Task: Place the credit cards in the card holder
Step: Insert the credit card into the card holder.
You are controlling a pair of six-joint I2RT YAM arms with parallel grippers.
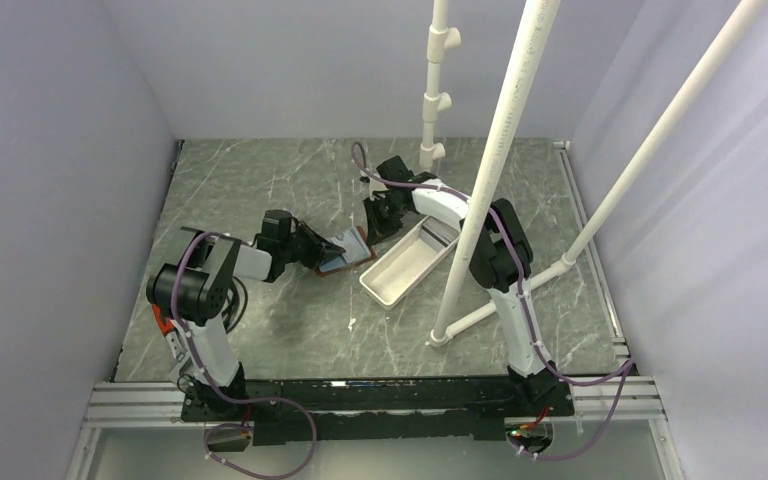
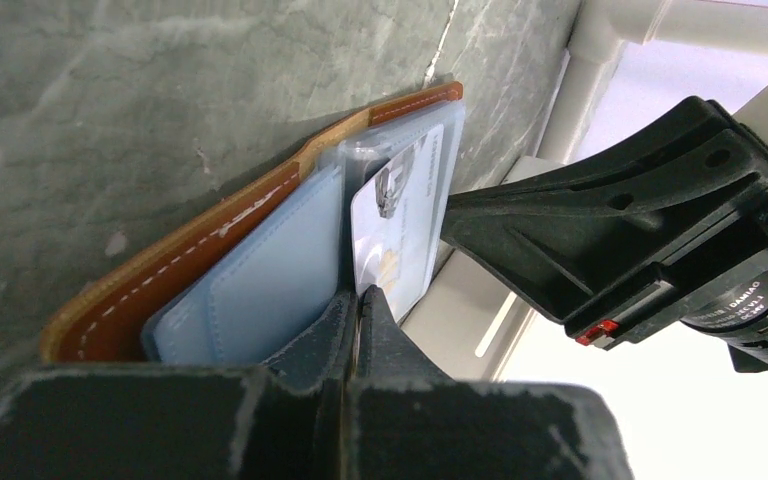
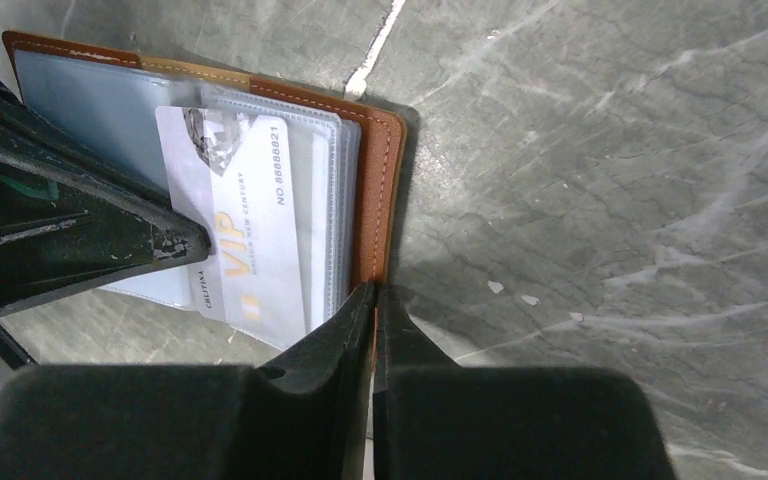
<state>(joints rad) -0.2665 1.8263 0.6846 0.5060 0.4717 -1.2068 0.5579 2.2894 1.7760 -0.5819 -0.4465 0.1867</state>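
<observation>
Now card holder [image 3: 365,180] open; right gripper [image 3: 373,300] pinches its brown edge; left gripper [image 2: 357,300] closed, touching white card [image 3: 250,220].

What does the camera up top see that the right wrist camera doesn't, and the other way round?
Only the top view shows the long white tray and the tall white pipes. Only the right wrist view shows the gold word VIP on the white card and the clear plastic sleeves. Both show the open brown wallet and the grey marbled table.
</observation>
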